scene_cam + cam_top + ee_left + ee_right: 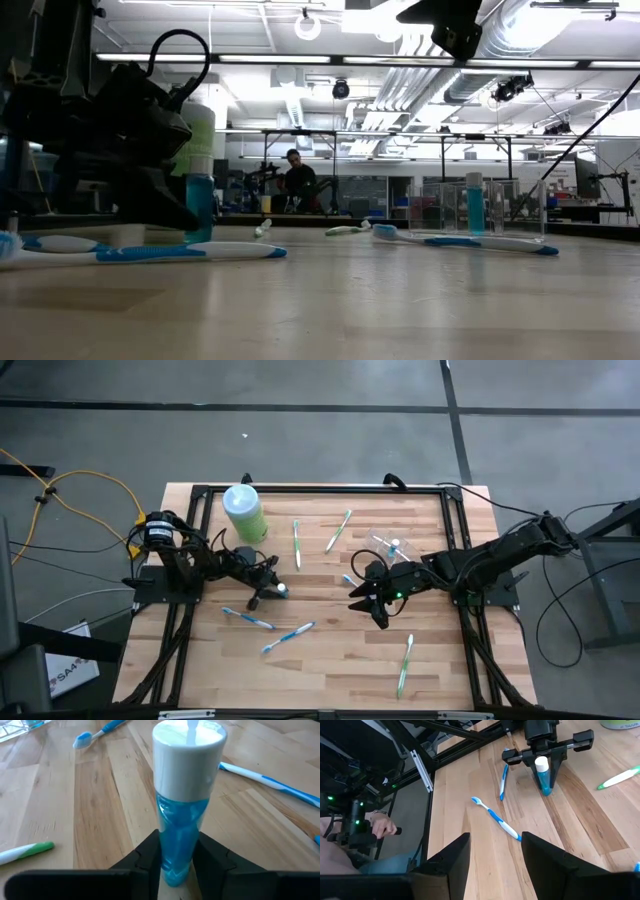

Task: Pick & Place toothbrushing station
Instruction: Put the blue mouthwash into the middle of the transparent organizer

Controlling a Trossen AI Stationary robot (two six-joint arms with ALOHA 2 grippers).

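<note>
While the left gripper pinches an upright blue tube with a white cap near the table's middle, the right gripper hovers opposite with its jaws spread and empty. Bare wood lies between the two. The clear holder stands just beyond the right gripper, well inside the far edge; in the low view something blue stands upright in it. A green bottle sits by the far left corner. Two blue brushes lie near the left gripper, and a green brush lies close to the near edge.
</note>
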